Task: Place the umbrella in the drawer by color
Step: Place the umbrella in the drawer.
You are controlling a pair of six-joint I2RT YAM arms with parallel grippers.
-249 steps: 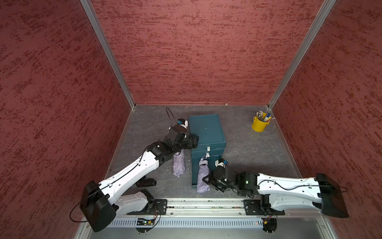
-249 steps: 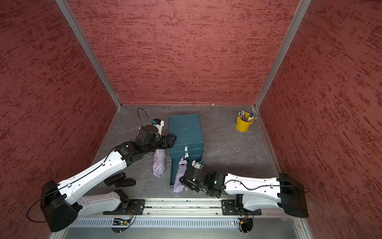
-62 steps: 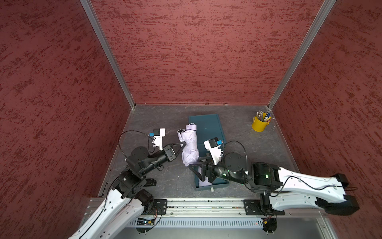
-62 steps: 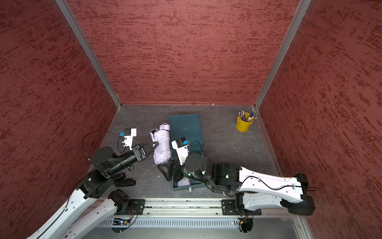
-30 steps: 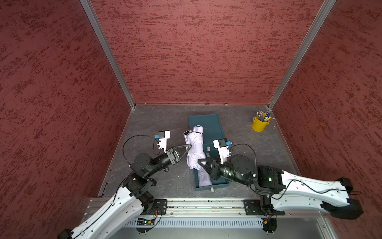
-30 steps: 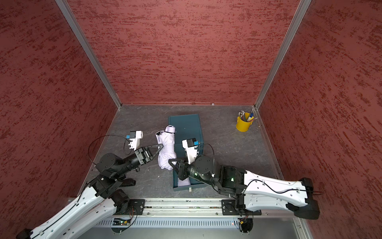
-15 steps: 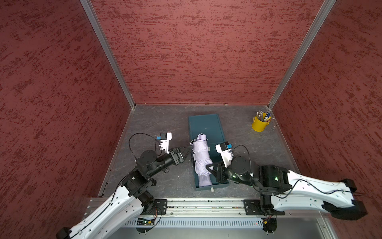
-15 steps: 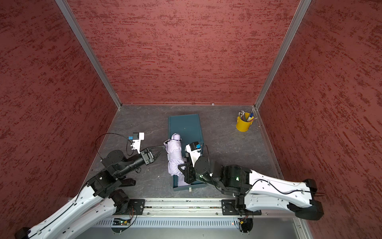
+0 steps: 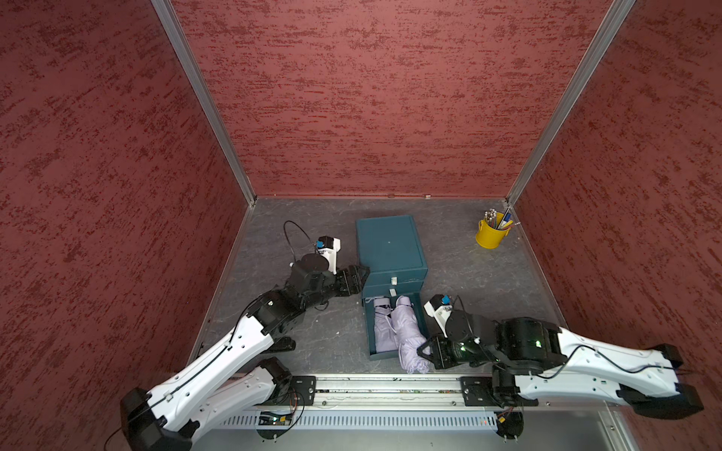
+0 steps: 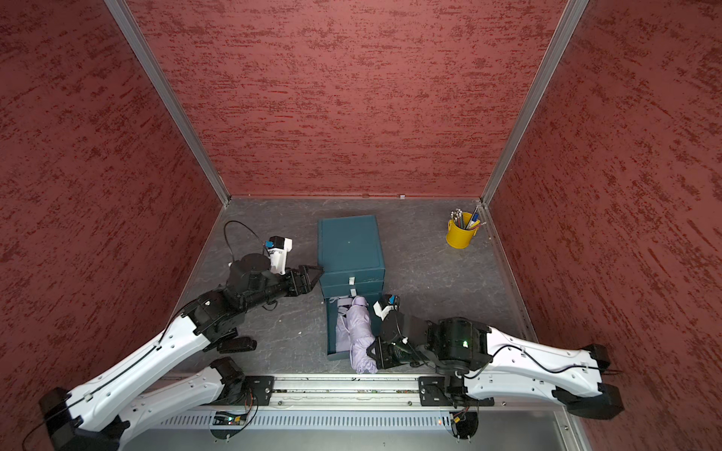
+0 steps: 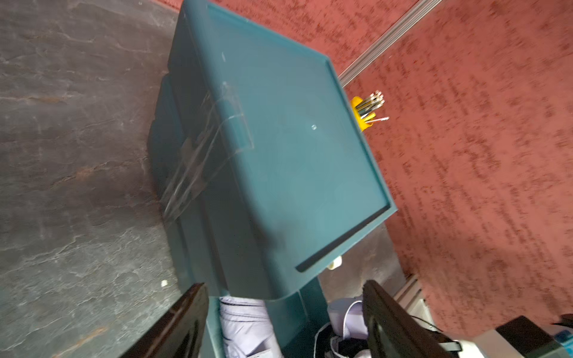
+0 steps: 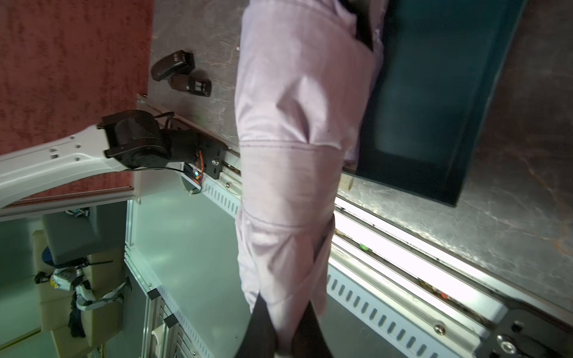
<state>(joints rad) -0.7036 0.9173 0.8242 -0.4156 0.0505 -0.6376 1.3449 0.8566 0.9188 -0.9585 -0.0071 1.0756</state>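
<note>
Currently my right hand (image 9: 424, 352) is clamped on the lavender umbrella (image 9: 407, 330), which lies in the open drawer (image 9: 367, 332) with its end overhanging the front. My left hand (image 9: 360, 275) is apart. Next, I judge: seat it fully, then release.

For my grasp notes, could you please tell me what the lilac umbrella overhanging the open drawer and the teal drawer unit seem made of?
The overhanging lilac umbrella: matte woven fabric, given its creases and stitched seams. The teal drawer unit: probably moulded plastic, smooth, dull sheen, rounded corners.
</note>
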